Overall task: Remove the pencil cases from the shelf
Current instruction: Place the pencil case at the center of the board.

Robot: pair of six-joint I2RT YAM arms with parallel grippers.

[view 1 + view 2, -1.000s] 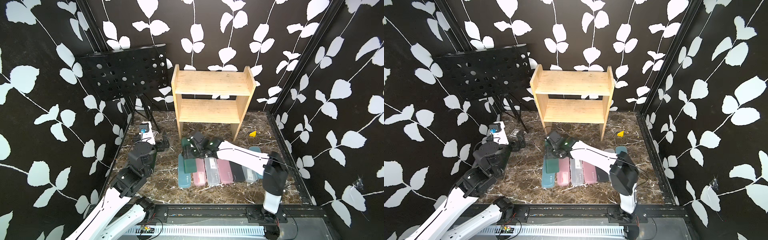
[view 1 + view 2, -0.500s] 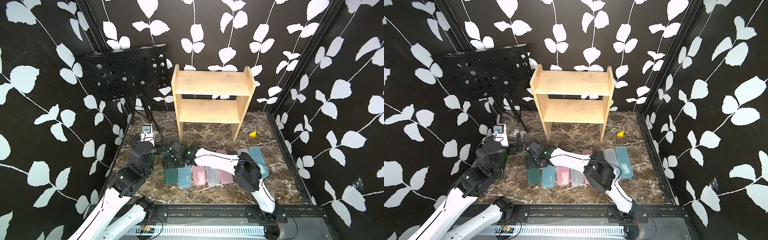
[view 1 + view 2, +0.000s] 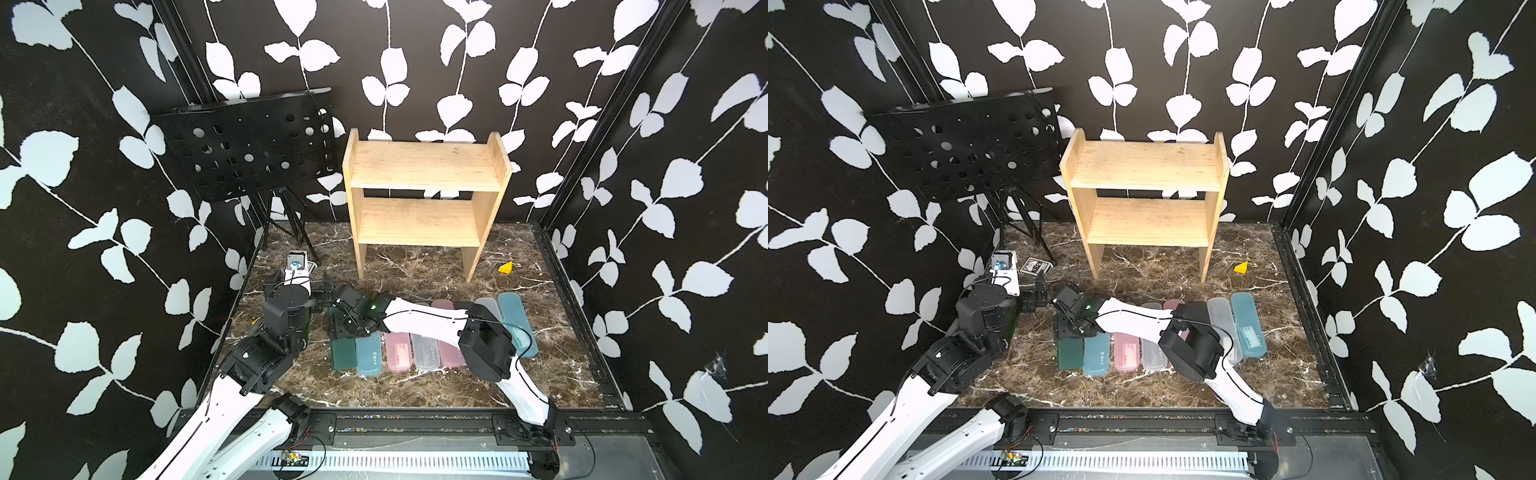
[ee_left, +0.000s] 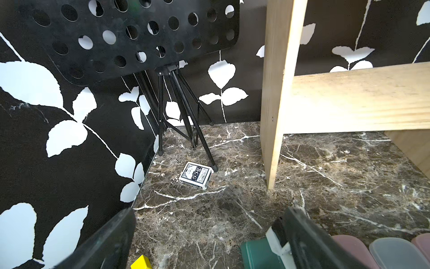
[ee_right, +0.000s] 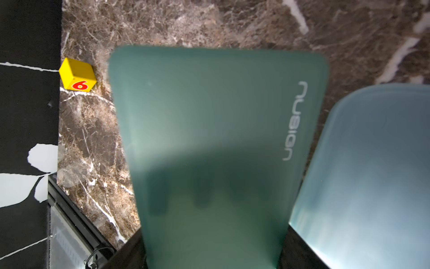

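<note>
Tiers of the shelf (image 3: 424, 174) are both bare where it stands at the middle of the desk's (image 3: 415, 395) back edge, so by my judgement you are on the last of the pencil cases (image 3: 426, 353). They lie side by side in a row across the desk between the shelf's legs and the front edge; your right arm crosses over the row and hides part of it. Your right gripper (image 3: 347, 322) is clamped on the shelf-side end of the dark green case (image 5: 216, 139), holding it lengthwise at the row's left end, just beside the light blue case (image 5: 372, 163), so that it drops in parallel and extends the line. Whether its free end already rests on the desk I cannot tell. Your left gripper (image 4: 209, 212) hangs with jaws spread wide and nothing between them near the desk's left edge, clear of the row, leaving the right arm room. A yellow cube (image 5: 78, 74) sits by that left edge, apart from the green case.
</note>
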